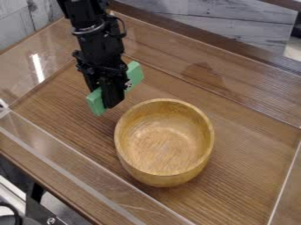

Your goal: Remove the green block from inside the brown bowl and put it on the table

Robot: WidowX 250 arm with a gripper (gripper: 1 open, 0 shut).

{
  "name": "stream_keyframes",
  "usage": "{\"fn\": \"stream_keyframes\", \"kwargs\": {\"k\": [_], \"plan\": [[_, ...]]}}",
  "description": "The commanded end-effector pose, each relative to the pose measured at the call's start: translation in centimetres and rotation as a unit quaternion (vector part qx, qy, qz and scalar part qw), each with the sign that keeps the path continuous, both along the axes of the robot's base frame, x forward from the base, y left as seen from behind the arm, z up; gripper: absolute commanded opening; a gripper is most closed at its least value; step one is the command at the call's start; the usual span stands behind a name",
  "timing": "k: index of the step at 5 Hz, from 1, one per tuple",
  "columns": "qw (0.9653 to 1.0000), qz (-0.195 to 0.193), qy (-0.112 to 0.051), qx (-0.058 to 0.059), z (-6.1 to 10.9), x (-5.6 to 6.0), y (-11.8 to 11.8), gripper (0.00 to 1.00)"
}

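Note:
My gripper [109,95] points almost straight down and is shut on the green block [99,102], a bright green bar that sticks out on both sides of the black fingers. The block hangs tilted, its lower end close above the table [223,83], just left of and behind the brown bowl [165,141]. The wooden bowl stands upright in the middle of the view with nothing inside it. Whether the block's lower end touches the tabletop I cannot tell.
Clear acrylic walls [70,189] run around the table's edges, one close along the front left. A dark patch shows on the wood behind the bowl.

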State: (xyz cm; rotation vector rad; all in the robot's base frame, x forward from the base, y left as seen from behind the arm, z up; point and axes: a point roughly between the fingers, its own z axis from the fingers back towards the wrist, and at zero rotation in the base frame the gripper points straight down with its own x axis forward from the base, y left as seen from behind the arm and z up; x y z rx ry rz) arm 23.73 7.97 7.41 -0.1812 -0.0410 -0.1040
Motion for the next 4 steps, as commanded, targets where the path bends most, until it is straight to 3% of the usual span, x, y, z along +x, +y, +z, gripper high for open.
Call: {"fn": "stream_keyframes", "kwargs": {"k": [1,4], "plan": [[0.9996,0.005,-0.028,0.007,1.08,1.16,0.83,0.0],[0.9994,0.008,-0.034,0.002,0.48,1.76,1.6,0.0]]}}
